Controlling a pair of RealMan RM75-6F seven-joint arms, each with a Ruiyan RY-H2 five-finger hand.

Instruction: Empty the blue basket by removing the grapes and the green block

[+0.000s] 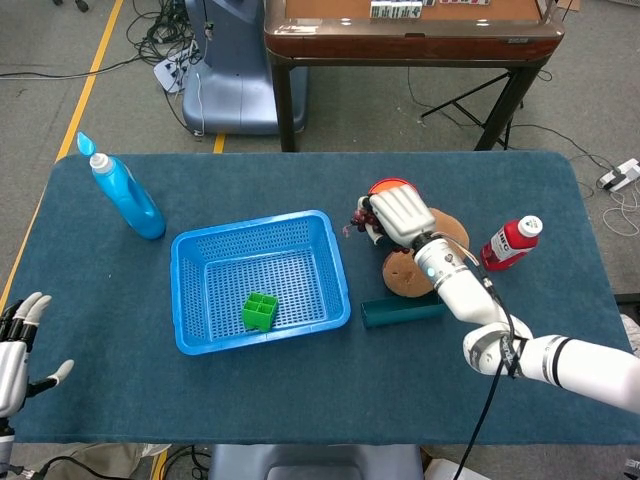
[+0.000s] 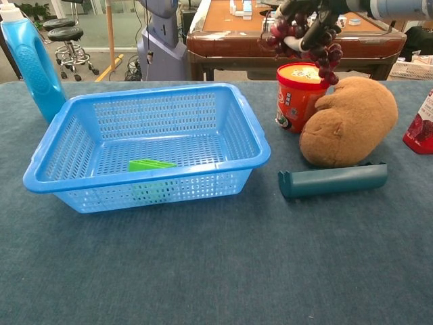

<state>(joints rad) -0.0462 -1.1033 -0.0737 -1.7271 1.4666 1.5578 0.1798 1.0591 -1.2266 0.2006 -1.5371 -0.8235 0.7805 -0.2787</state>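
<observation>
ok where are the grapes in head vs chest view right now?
Head view: grapes sit centre-right, under the right hand, by the left rim of the orange cup.
Chest view: grapes hang top right, above the orange cup, clear of the blue basket.
Shared landmark: the orange cup beside the brown plush toy.

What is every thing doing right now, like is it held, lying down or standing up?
grapes: held up by the right hand, above the red cup
green block: lying in the blue basket
left hand: open, empty
blue bottle: upright
red bottle: tilted
</observation>
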